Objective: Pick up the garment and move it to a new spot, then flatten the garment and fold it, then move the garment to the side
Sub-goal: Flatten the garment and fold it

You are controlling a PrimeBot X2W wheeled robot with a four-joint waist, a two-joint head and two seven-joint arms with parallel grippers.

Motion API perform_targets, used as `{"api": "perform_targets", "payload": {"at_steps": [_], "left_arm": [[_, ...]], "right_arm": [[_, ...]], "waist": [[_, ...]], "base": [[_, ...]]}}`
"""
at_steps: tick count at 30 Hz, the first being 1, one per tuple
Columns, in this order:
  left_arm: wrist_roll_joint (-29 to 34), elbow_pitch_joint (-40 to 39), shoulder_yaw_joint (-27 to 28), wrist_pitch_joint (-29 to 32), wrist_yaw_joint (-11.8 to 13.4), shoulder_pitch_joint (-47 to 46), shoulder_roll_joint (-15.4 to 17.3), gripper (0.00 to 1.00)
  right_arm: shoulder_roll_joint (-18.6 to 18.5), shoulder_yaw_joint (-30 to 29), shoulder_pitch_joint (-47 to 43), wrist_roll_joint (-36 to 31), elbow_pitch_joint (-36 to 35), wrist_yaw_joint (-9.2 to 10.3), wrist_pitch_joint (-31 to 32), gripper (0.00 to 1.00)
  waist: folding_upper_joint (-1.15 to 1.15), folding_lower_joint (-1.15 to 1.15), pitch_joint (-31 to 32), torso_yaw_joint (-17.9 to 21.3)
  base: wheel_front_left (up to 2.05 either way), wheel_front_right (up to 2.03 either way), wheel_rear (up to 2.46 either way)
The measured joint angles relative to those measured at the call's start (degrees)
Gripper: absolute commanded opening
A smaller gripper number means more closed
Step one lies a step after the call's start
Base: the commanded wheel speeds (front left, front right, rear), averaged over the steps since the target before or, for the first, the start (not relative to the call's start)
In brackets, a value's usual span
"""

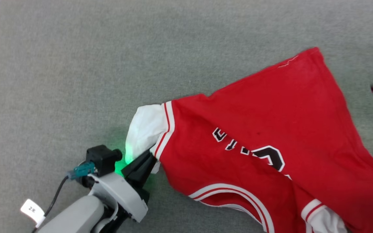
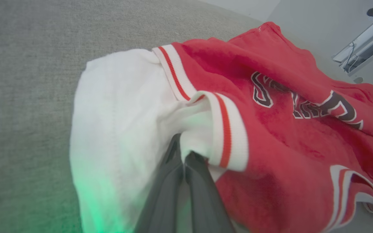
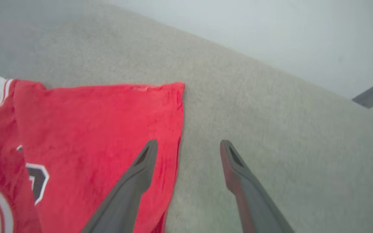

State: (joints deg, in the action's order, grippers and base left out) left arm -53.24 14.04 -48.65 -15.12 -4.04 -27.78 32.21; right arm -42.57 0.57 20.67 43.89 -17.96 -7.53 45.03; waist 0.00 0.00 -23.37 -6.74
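Found the left end effector [image 2: 183, 157] pinched together on the garment [image 1: 270, 129], its two dark, smooth, tapering fingers [image 2: 163, 194] biting a fold of the white sleeve [image 2: 118, 106] just beside the red-and-white striped cuff band. Saw a green light tinting the white cloth nearest that wrist. Noted soft, slightly fuzzy fabric bunching into folds right at those fingertips, then spreading away from them as a broad red panel with black, white-outlined lettering. Saw a curved opening trimmed in white and red further off to one side.

Found the right end effector [image 3: 189, 145] spread wide apart and holding nothing, with matte grey fingers hollowed at the tips. Saw one finger in line with the garment's straight red side edge and the other over bare tabletop [image 3: 270, 113]. Could not tell whether that finger touched the cloth. Placed a stitched, squared corner of the red fabric just beyond those fingertips, lying flat.

Noted the tabletop covering as grey, felt-like and finely napped, running past both end effectors to a straight far edge, with pale smooth floor [image 3: 238, 32] beyond. Placed the garment spread on the tabletop between the two end effectors.
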Motion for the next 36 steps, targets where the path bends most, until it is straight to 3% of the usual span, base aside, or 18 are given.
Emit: {"api": "perform_targets", "payload": {"at_steps": [9,18,19,21,27,31,36], "left_arm": [[1.99,1.29,0.77,-0.25,-1.49,-2.78,-3.18,0.0],[3.7,2.01,2.18,-0.52,-2.94,-3.6,-6.22,0.0],[3.88,2.12,2.35,-0.52,-3.03,-3.59,-6.47,0.0],[3.93,2.46,2.69,-0.52,-3.12,-3.55,-6.82,0.0],[2.53,4.36,2.29,0.29,-3.63,-5.69,-5.65,0.0],[0.13,5.57,2.61,2.97,-3.5,-13.94,-3.09,0.0],[-4.94,6.9,3.07,6.31,-3.49,-28.47,-3.63,0.0]], "right_arm": [[3.88,17.36,23.89,-4.82,22.19,0.01,-1.16,1.0],[2.22,31.36,33.16,-2.99,32.09,0.01,-0.74,1.0],[1.92,32.08,33.77,-2.42,32.66,0.0,-0.74,0.49],[1.56,33.5,34.74,-1.09,33.71,0.01,-1.15,0.0],[1.27,34.16,36.74,0.54,37.72,-0.01,-6.28,0.0],[1.02,28.61,40.07,0.42,43.11,0.0,-11.36,0.0],[2.71,22.31,45.58,-2.26,49.51,0.0,-16.13,0.0]], "waist": [[0.0,0.0,-4.41,-3.0],[0.0,0.0,-6.98,-6.11],[0.0,0.0,-7.07,-6.31],[0.0,0.0,-7.03,-6.51],[0.0,0.0,-6.05,-6.27],[0.0,0.0,-5.7,-5.86],[0.0,0.0,-6.36,-4.32]], "base": [[0.0,0.0,0.0],[0.0,0.0,0.0],[0.0,0.0,0.0],[0.0,0.0,0.0],[0.0,0.0,0.0],[0.0,0.0,0.0],[0.0,0.0,0.0]]}}
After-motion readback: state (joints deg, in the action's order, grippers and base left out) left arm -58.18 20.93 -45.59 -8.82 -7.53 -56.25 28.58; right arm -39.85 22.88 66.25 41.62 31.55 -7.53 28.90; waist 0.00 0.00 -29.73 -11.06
